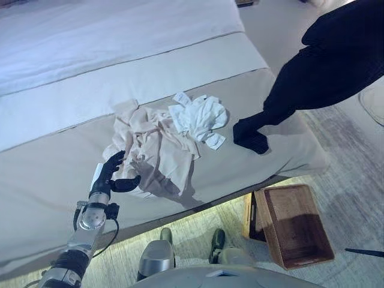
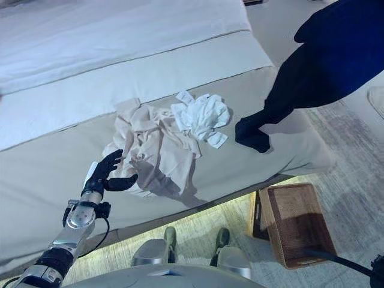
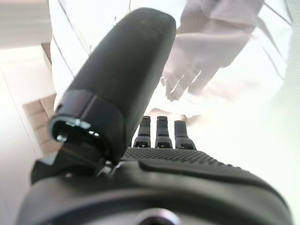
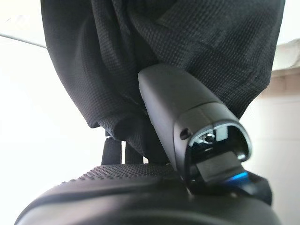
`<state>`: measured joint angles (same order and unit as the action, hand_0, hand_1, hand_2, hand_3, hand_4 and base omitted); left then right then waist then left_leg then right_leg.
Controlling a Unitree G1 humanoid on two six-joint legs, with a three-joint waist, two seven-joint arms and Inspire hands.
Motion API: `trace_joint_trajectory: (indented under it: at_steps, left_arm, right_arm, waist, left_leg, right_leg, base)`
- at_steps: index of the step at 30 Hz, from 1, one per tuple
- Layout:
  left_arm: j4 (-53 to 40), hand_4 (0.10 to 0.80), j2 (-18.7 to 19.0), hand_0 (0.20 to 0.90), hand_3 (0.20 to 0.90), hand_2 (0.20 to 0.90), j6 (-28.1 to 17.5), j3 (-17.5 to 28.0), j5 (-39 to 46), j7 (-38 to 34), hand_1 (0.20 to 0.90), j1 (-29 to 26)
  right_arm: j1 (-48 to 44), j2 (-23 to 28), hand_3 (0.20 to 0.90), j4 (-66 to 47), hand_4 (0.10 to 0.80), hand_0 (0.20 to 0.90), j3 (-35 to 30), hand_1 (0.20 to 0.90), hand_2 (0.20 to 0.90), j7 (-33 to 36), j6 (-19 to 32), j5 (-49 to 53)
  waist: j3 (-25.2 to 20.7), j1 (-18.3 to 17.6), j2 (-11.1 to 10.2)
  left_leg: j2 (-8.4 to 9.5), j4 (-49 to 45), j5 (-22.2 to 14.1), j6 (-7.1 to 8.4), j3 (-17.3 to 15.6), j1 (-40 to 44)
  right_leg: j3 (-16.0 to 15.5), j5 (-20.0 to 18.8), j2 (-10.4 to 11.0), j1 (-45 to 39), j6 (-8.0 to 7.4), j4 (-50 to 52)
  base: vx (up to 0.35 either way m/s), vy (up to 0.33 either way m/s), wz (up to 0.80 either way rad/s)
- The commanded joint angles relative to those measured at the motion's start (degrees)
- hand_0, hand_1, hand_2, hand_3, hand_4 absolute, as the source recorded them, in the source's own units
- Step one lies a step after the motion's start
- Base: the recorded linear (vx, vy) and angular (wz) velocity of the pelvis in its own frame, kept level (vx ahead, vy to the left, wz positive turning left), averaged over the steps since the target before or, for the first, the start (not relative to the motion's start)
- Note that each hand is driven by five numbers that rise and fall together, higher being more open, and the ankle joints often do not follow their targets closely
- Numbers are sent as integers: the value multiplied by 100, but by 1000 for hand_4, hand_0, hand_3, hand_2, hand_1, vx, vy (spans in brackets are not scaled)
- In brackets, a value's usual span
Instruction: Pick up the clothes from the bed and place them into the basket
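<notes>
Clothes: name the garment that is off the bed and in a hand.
The black garment, clamped in the right hand and hanging over the bed's corner. The beige garment and white garment lie crumpled on the bed.

- Beige garment [image 1: 150, 153]: crumpled in a loose heap on the bed [image 1: 48, 174], near its front edge.
- White garment [image 1: 201, 120]: bunched up, touching the beige heap on the side toward the bed's corner.
- Black garment [image 1: 324, 66]: hanging lifted above the bed's corner, its lower tip touching the cover.
- Basket [image 1: 294, 225]: brown woven rectangle, on the floor just beside the bed's corner.
</notes>
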<state>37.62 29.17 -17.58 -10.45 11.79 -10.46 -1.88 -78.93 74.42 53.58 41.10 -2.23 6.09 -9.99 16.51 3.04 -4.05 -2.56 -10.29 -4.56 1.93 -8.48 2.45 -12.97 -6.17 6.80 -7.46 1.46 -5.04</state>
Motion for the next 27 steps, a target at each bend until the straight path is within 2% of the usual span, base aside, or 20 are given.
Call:
trace_joint_trajectory:
  at_steps: [1, 6, 11, 17, 21, 27]
  left_arm:
    - [-37, 800, 193, 900, 900, 900, -653, -252, -118, -95, 900, 163]
    - [258, 800, 122, 900, 900, 900, -742, -202, -182, -131, 900, 58]
    - [570, 800, 14, 900, 900, 900, -875, -169, -314, -106, 900, -7]
    - [820, 800, -118, 900, 900, 900, -896, -151, -377, -87, 900, -137]
    - [929, 800, -157, 900, 900, 900, -902, -178, -429, -62, 900, -172]
    - [989, 800, -186, 900, 900, 900, -796, -159, -441, -33, 900, -211]
  right_arm:
    - [-506, 759, 200, -605, 100, 300, 133, 300, 300, 913, 174, 520]
    - [-44, 1041, 200, -1034, 100, 300, -327, 300, 300, 986, -7, 629]
    - [144, 1365, 200, -1260, 100, 300, -513, 300, 300, 782, -29, 876]
    - [679, 1522, 200, -1613, 100, 300, -1060, 300, 300, 571, -37, 1126]
    - [969, 1579, 200, -1768, 100, 300, -1364, 300, 300, 681, -32, 1253]
    - [1765, 1684, 200, -1952, 100, 300, -2248, 300, 300, 706, -99, 1335]
  waist:
    - [-1487, -154, -57]
    - [-1522, -429, -63]
    - [-1612, -732, -68]
    - [-1664, -983, -56]
    - [-1676, -1075, -46]
    - [-1664, -1228, 29]
  left_leg:
    - [-63, 1278, 326, 51, -157, 322]
    - [-88, 1351, 274, 37, -345, 397]
    - [-131, 1404, 243, 36, -527, 496]
    - [-160, 1311, 182, 39, -691, 527]
    - [-177, 1280, 163, 38, -748, 540]
    - [-178, 1309, 161, 42, -808, 542]
  right_leg:
    - [161, 736, -136, 405, -673, 770]
    - [435, 612, -196, 466, -729, 585]
    - [744, 565, -304, 521, -738, 497]
    - [941, 539, -364, 590, -737, 509]
    - [1016, 527, -387, 611, -739, 505]
    - [1078, 512, -418, 648, -766, 496]
  base:
    - [-23, 6, -31]
    - [-39, 5, -40]
    - [-4, -10, -25]
    - [5, -23, -19]
    - [7, -32, -26]
    - [-24, -24, -4]
